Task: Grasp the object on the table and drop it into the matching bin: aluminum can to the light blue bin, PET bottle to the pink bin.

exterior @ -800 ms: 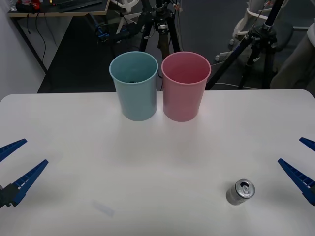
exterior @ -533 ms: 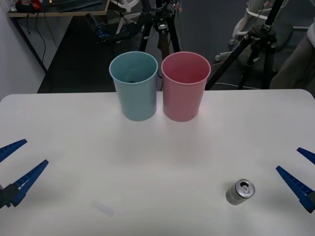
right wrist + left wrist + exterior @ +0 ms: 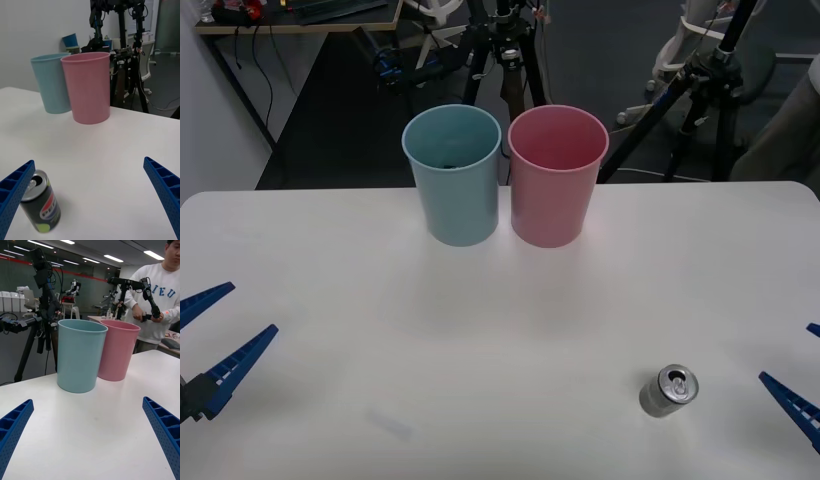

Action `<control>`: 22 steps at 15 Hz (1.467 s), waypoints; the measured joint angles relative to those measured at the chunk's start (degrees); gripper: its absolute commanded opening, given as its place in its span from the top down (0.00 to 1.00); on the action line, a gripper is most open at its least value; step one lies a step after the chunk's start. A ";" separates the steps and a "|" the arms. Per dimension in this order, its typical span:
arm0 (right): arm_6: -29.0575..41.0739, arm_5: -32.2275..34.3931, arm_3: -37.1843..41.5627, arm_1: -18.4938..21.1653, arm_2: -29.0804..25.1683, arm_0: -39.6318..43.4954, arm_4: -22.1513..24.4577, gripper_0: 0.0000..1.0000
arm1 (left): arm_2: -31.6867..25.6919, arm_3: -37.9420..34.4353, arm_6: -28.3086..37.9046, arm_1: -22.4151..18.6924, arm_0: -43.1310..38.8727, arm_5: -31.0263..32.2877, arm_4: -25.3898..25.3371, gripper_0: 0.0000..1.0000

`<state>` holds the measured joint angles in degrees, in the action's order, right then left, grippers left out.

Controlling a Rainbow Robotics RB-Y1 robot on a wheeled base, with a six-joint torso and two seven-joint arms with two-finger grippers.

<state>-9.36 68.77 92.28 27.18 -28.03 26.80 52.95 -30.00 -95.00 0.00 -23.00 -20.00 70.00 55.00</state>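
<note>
Aluminum can [image 3: 668, 390] upright on the tabletop [image 3: 480, 320], well short of the light blue bin [image 3: 453, 175] and off toward the pink bin [image 3: 557, 175] side. Right end effector [image 3: 90, 195] spread wide, empty, just beside the can, probably lining up to straddle it. Left end effector [image 3: 210, 340] wide open, empty, parked far across from the can.

On the table [image 3: 330, 260], the light blue bin [image 3: 453, 175] stands at the far edge, touching or nearly touching the pink bin [image 3: 556, 175] on its right. The aluminum can [image 3: 668, 390] stands upright, well apart, near the front right.
</note>
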 measured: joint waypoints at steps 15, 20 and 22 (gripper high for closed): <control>-23.08 13.53 -22.47 3.66 6.53 -3.84 2.16 0.00 | 0.00 0.00 0.00 0.00 0.00 0.00 0.00 0.00; -24.81 10.76 -22.44 1.03 8.80 -5.65 2.30 0.00 | 0.00 0.00 0.00 0.00 0.00 0.00 0.00 0.00; -25.41 9.98 -22.42 -0.49 8.99 -6.78 3.28 0.00 | 0.00 0.00 0.00 0.00 0.00 0.00 0.00 0.00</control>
<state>-34.77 78.75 69.86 26.69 -19.04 20.03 56.23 -30.00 -95.00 0.00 -23.00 -20.00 70.00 55.00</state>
